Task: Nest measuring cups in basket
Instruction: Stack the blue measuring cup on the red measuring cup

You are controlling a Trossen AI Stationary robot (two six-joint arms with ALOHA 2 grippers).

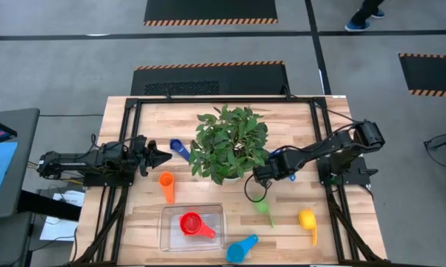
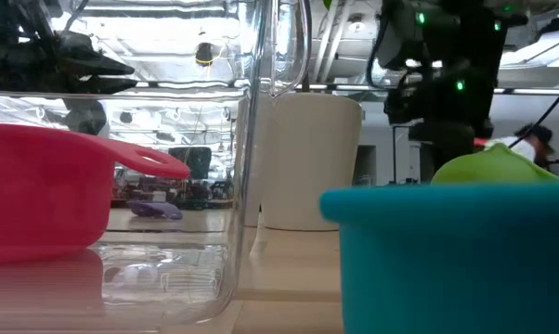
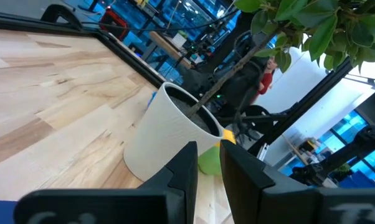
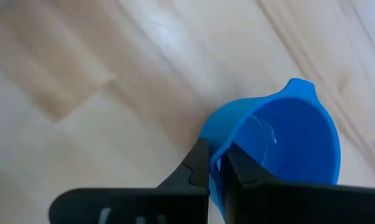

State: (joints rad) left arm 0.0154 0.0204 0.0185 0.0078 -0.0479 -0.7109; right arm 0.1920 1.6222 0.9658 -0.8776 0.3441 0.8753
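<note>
My right gripper (image 1: pixel 261 178) reaches in beside the potted plant and is shut on a blue measuring cup (image 4: pixel 287 143). A red cup (image 1: pixel 193 224) lies inside the clear basket (image 1: pixel 167 239) at the near edge. On the bare wood lie a dark blue cup (image 1: pixel 180 148), an orange cup (image 1: pixel 167 185), a green cup (image 1: pixel 264 206), a yellow cup (image 1: pixel 308 220) and a light blue cup (image 1: pixel 241 248). My left gripper (image 1: pixel 160 157) waits at the left, level, slightly open and empty. My right gripper pinches the blue cup's side wall at the rim (image 4: pixel 217 152), one finger (image 4: pixel 197 168) outside and the other finger (image 4: pixel 240 168) inside the bowl. The fingers come steeply from above. Whether the cup's bottom still touches the wood I cannot tell.
The leafy plant in its white pot (image 1: pixel 227 144) stands mid-table, close to my right arm. A black frame rail (image 1: pixel 208 100) borders the table. In the low view the basket wall (image 2: pixel 252 139) and the light blue cup (image 2: pixel 456 250) fill the foreground.
</note>
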